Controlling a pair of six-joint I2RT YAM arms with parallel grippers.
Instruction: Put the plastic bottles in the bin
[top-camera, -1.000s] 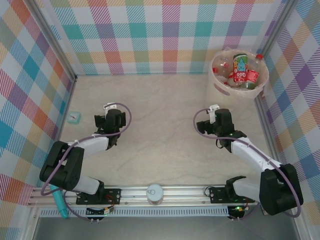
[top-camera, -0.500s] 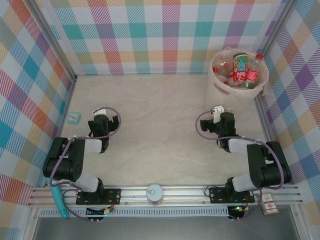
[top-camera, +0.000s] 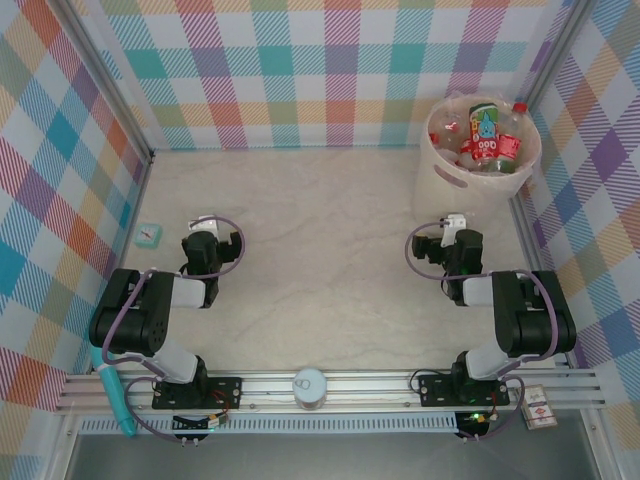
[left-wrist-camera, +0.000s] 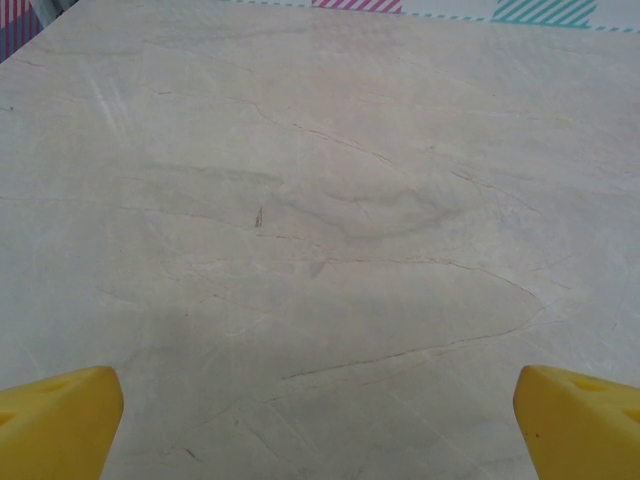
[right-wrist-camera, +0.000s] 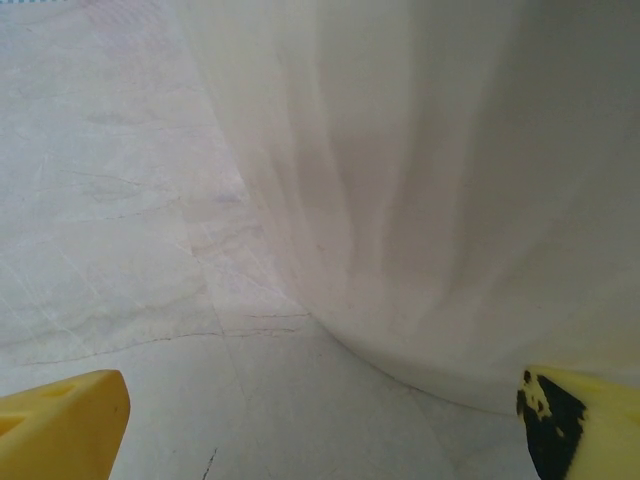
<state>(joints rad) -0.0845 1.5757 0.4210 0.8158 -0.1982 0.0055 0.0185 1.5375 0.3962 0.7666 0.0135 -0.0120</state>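
- Left pincer (left-wrist-camera: 320, 430): yellow wedge tips wide apart, empty; pale, veined, stone-look table (left-wrist-camera: 320, 200) ahead of it.
- Right pincer (right-wrist-camera: 320, 430): yellow tips wide apart, empty; right tip scuffed black.
- Bin (right-wrist-camera: 430, 200): ridged round beige tub, just ahead of right pincer.
- Bottles (top-camera: 485, 145): clear plastic, red and green labels, writing unreadable; in bin, visible from overhead.

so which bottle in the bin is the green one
The green-labelled bottle toward the far side of the bin; the other bottles around it carry red labels or caps.
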